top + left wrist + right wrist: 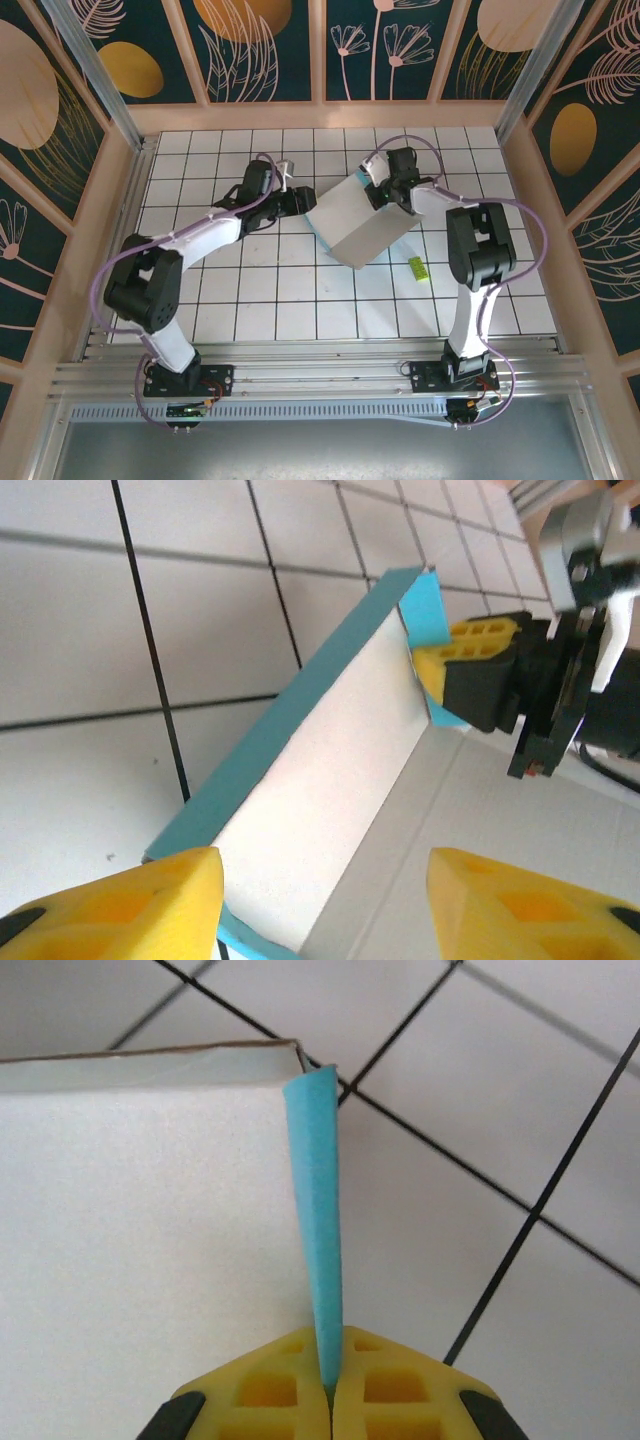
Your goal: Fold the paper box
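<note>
Tiled table (250, 300), half-folded paper box (365, 230)

The paper box (362, 222) blocks the middle; the near table (290, 300) lies open.

Lab cell: gridded table (260, 322), patterned panels (268, 50)

Two arms of like build. The left arm (190, 245) and the right arm (470, 310) each alternate glossy white link shells with rounded black joint housings. A lilac cable (100, 290) runs in loose loops outside each arm. Each arm stands on a black base plate (187, 382) with small wiring at its foot. The left hand (325, 900) and the right hand (330, 1360) have black bodies, and their fingers are faced with yellow pads (270, 1385) moulded with square recesses.
</note>
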